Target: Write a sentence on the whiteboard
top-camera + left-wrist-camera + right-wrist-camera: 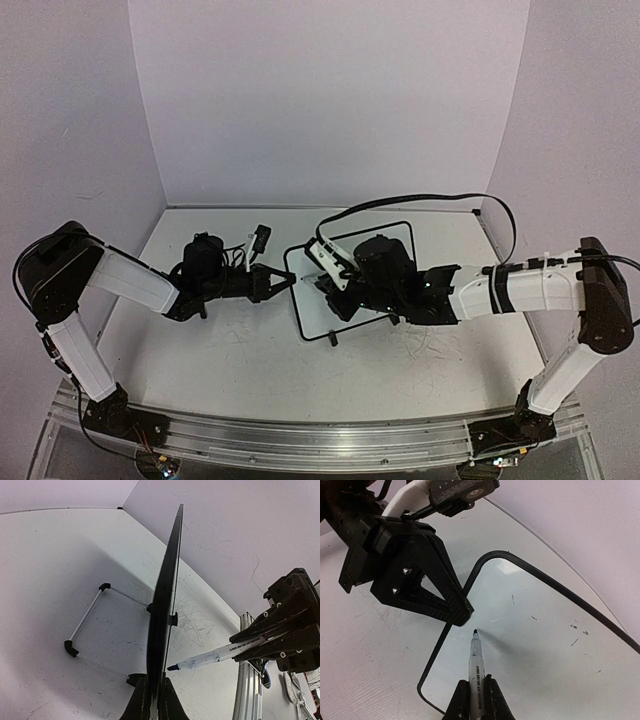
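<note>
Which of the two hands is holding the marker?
The right hand, shut on the marker, tip pointed at the whiteboard. The left hand instead clamps the whiteboard's edge.

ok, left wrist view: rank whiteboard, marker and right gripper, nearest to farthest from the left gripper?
1. whiteboard: centre, seen edge-on, clamped between the fingers of the left gripper.
2. marker: right of the board, with its tip close to the board's face.
3. right gripper: far right, holding the marker's back end.
</note>
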